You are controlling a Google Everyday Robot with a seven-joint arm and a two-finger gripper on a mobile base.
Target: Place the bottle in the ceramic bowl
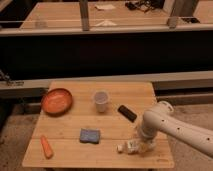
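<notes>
Claw (pixel 142 145) at the bottle (pixel 127 147) by the surface (pixel 65 127) front edge; I cannot tell if it grips. Risk: skewed pinch rolls bottle off, far from ceramic bowl (pixel 56 101).

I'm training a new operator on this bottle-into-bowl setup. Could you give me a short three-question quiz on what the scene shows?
1. True or false: the small whitish plastic bottle already lies in the shallow orange-red ceramic bowl.
2. What upright object stands between the bowl and the small black bar?
3. Where is the robot's gripper? A over the bowl; B down at the bottle, by the wooden table's near edge; C raised high above the table's far edge.
Key: 1 false; 2 the translucent white cup; 3 B.
</notes>
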